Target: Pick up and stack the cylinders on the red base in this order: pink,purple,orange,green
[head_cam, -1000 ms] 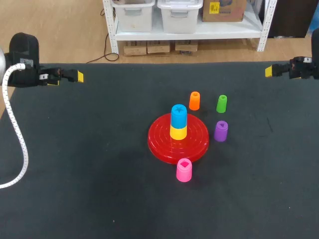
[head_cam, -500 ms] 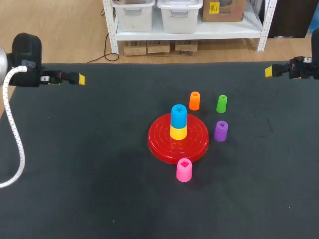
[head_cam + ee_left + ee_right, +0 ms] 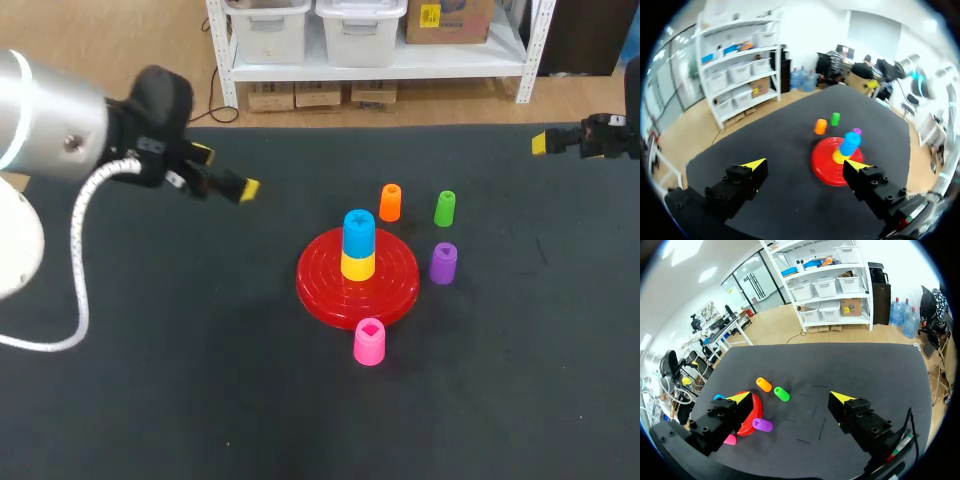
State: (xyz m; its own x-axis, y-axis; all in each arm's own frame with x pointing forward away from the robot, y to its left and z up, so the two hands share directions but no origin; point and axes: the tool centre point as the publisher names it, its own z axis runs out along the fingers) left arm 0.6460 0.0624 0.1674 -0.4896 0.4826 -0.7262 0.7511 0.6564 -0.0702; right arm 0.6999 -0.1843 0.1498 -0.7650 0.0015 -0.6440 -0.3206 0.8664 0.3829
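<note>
Four loose cylinders stand upright on the dark counter [image 3: 150, 350] around the red base [image 3: 318, 285]. I take this to mean that none of them has been stacked yet. The pink cylinder [image 3: 369, 341] is just beside the base's rim, on the side nearest the camera. The purple cylinder [image 3: 443, 263] is just off the base's right side. The orange cylinder [image 3: 390, 202] and the green cylinder [image 3: 445, 208] stand a little beyond its far right, with green further out. At the base's centre a blue cylinder [image 3: 358, 230] sits on a yellow cylinder [image 3: 357, 266], so I judge the ordered stack has to build on top of blue. My left tool [image 3: 226, 171] hangs over the counter to the far left of the base. Its yellow-tipped fingers are spread wide with nothing between them, probably ready for a first pick. Pink, first in the order, lies on the opposite side of the base from this tool and well apart from it. My right tool [image 3: 791, 398] is well apart from the base, out at the counter's far right edge. Its fingers are likewise apart and empty, and it looks parked out of the way.
</note>
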